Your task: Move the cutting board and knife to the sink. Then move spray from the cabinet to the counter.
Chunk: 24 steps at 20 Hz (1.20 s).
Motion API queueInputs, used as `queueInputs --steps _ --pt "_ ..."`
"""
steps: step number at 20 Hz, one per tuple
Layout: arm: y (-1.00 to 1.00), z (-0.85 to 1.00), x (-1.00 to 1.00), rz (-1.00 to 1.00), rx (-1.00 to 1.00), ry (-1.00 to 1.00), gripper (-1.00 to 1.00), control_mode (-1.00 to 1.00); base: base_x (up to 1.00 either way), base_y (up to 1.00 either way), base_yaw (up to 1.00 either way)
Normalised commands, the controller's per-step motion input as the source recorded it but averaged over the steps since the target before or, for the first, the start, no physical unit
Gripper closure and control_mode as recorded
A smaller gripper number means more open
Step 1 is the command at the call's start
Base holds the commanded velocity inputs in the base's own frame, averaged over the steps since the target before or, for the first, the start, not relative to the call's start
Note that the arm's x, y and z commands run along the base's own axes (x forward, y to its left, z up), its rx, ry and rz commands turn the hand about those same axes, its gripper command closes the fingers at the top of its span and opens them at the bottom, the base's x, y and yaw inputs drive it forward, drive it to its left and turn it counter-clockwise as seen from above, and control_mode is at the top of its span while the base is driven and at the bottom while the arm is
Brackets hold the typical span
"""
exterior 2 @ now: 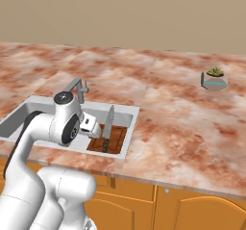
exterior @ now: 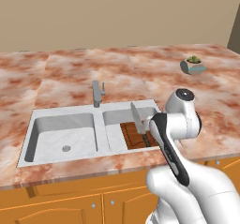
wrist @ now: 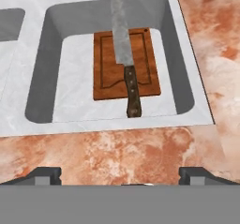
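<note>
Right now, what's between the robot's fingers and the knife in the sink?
In the hand view, a strip of marbled counter and the sink's pale front rim lie between the open gripper and the knife, which lies on the cutting board.

The dark brown cutting board point(wrist: 125, 63) lies flat on the floor of the sink's point(wrist: 28, 68) right basin. The knife point(wrist: 124, 54) leans over it, handle down on the board's near edge, grey blade tilted up against the far wall
</note>
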Motion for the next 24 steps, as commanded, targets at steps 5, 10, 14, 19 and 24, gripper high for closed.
queueInputs --steps 5,10,14,19,24 --pt "0.01 0.00 -0.01 0.00 0.00 0.00 -1.00 1.00 -0.16 0.31 0.25" --pt "0.00 0.00 0.00 0.00 0.00 0.00 -1.00 1.00 -0.13 0.75 0.60" --pt "0.00 0.00 0.00 0.00 0.00 0.00 -1.00 1.00 -0.37 0.63 0.78" --pt "0.00 0.00 0.00 0.00 0.00 0.00 -1.00 1.00 -0.53 0.77 0.81" --pt "0.00 0.00 0.00 0.00 0.00 0.00 -1.00 1.00 -0.51 0.95 0.83"
